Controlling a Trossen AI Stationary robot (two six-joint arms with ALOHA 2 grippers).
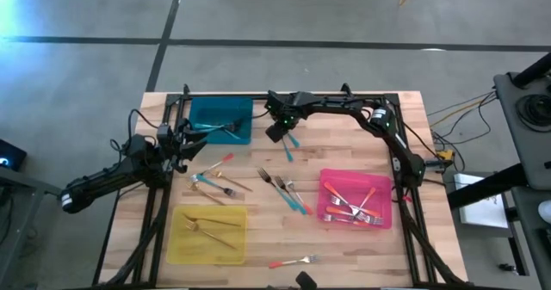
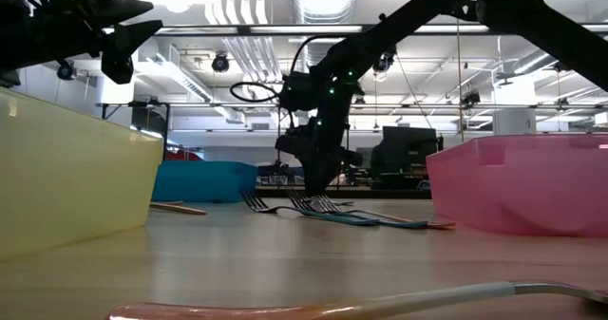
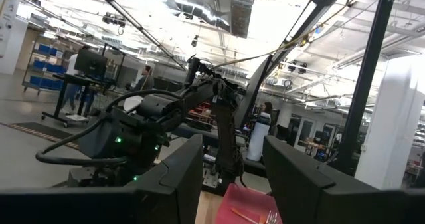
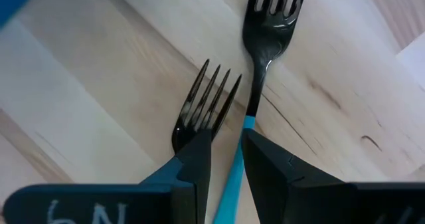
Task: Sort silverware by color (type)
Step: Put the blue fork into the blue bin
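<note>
**Right gripper over two teal forks beside the teal tray**

I see three trays: a teal tray at the far left, a yellow tray at the near left, and a pink tray at the near right.

My right gripper sits low just beside the teal tray. In its wrist view its fingers are spread a little, with the teal fork lying on the wood and its handle running through the gap between them; I cannot tell whether they touch it. A second dark-tined fork lies just beside it, its handle hidden under one finger.

My left gripper hangs raised at the left edge of the table, jaws spread and holding nothing.

My count from the high view: at least one fork in the teal tray, about two gold forks in the yellow, several pink-handled forks piled in the pink, too tangled to count. Loose on the table: roughly three left of centre, three or so in the middle, and one pink fork at the near edge.
</note>
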